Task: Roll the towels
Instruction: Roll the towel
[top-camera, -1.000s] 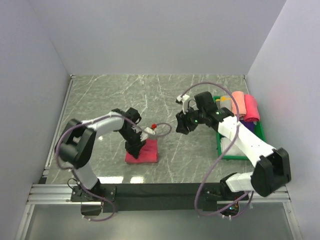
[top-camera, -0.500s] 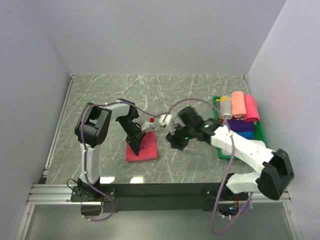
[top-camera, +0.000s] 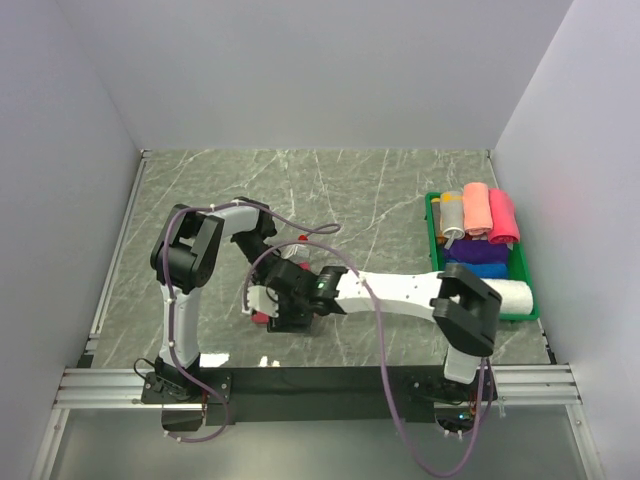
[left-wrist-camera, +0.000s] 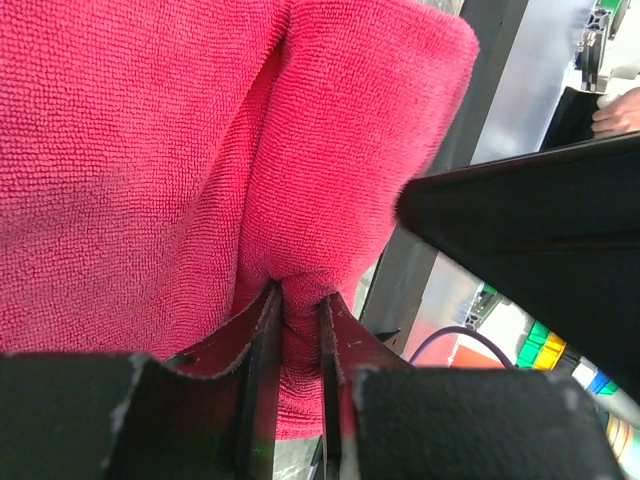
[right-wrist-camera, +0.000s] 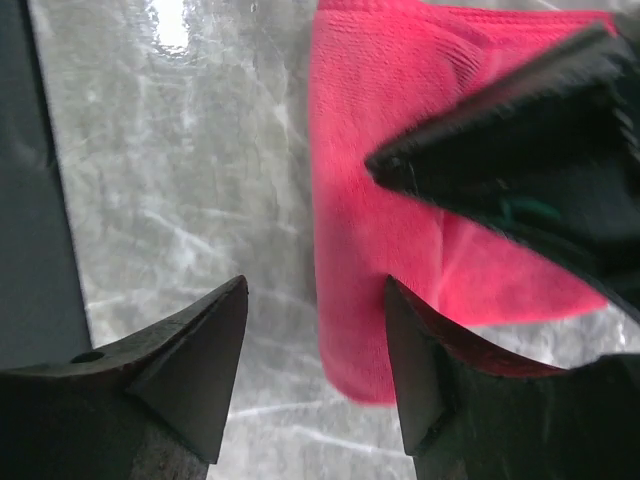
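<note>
My left fingers (left-wrist-camera: 268, 335) are clamped on a raised fold of the crimson terry-cloth towel (left-wrist-camera: 140, 150), which lies on the grey marbled desk (right-wrist-camera: 170, 190). My right fingers (right-wrist-camera: 195, 350) stand apart just above that towel's edge. The green plastic tray (top-camera: 432, 245) of rolled cloths sits well to the towel's right.

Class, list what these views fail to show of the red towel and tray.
Left wrist view: the red towel runs off the top and left edges; a dark blurred shape covers its right.
Right wrist view: a blurred black shape hides its right part.
Top view: the left arm and right arm cover most of it; the right one crosses the green tray.
</note>
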